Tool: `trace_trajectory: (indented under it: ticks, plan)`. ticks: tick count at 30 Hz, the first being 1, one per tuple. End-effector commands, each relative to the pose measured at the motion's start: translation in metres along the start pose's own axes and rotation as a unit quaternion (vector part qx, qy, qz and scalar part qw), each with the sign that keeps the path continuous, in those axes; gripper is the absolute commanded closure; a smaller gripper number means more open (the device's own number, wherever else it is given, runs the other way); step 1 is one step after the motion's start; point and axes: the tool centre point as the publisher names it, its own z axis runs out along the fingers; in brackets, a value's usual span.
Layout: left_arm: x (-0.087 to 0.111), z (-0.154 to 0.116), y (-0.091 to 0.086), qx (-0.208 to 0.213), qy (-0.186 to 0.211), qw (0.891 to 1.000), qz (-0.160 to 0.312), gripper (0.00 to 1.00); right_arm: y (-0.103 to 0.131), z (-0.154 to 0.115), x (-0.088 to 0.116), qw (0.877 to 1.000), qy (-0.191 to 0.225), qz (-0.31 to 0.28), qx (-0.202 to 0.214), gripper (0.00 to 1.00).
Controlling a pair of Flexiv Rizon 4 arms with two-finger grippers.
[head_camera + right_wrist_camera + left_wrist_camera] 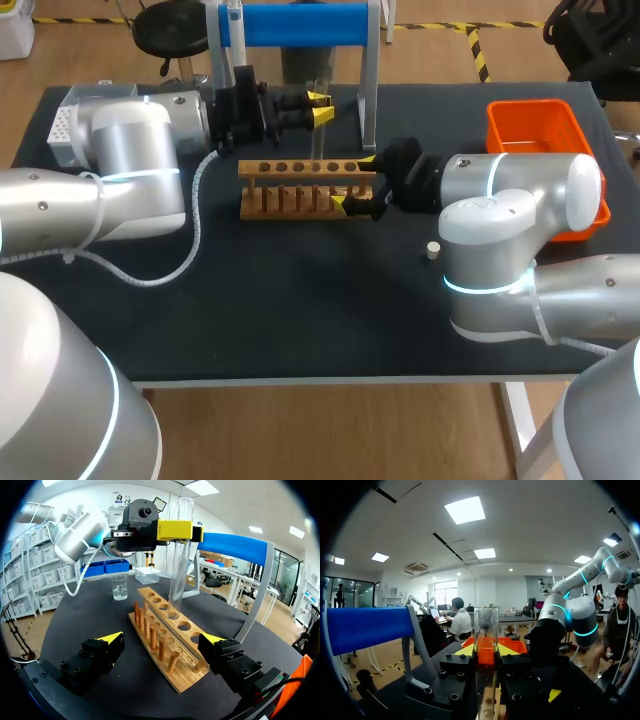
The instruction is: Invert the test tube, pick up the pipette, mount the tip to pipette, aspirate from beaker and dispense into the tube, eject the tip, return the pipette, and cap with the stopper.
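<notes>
Left arm (120, 150), grey, nearest the lens, comes in over the black table (280, 300) from the left. White perforated box (60, 125) sits behind its elbow. Small clear glass beaker (119, 587) stands beyond the rack's left end, seen only in the right wrist view.

Left gripper (318, 108): yellow fingertips (175, 530) closed on the clear glass test tube (316, 140), gripping it near the upper end. Tube upright, lower end at a hole in the top bar of the wooden test-tube rack (295, 190); how deep it sits, cannot tell. Blue roll on a metal frame (300, 25) stands behind the tube.

Right gripper (358, 183): low at the rack's right end, jaws wide apart, nothing held. Right wrist view shows the rack running ahead from between the spread fingers (112, 639).

Small white stopper (432, 250) lies on the table beside the right arm (510, 215), apart from the rack. Orange plastic tray (530, 108) sits at the far right, partly behind that arm.
</notes>
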Motion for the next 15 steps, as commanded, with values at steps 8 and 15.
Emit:
trace_trajectory:
  ticks: [8,15]
  plan:
    - [-0.0016,-0.002,0.0022,-0.022,0.006,1.0,-0.003,1.0,0.0005,-0.0008,-0.0008,1.0,0.002,0.0,0.001,0.0]
    - [-0.0023,-0.0042,0.0011,-0.04,0.01,0.999,-0.006,1.0,0.0005,-0.0008,-0.0008,1.0,0.002,0.0,0.001,0.0]
